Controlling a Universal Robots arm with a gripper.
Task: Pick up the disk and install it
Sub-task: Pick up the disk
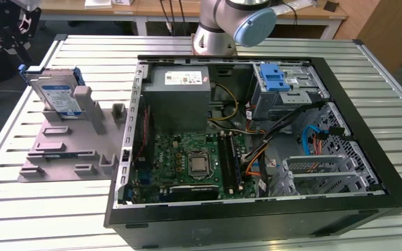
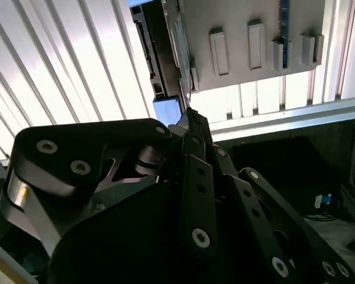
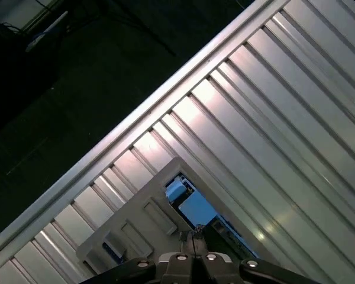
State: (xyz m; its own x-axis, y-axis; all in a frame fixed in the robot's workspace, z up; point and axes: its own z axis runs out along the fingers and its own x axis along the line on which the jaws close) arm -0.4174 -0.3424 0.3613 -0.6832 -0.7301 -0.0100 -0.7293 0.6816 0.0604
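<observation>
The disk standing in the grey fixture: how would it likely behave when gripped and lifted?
The disk looks like a rigid metal slab, so probably stiff and heavy for its size. It stands on edge in the grey fixture, so a sideways nudge might tip it. Its smooth faces could be slippery.

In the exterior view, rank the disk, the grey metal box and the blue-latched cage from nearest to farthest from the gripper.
From the gripper at the exterior view's upper left:
1. The disk, standing in the grey fixture outside the case, on the left.
2. The grey metal box, inside the case, left of middle.
3. The blue-latched cage, inside the case, toward the right.
</observation>
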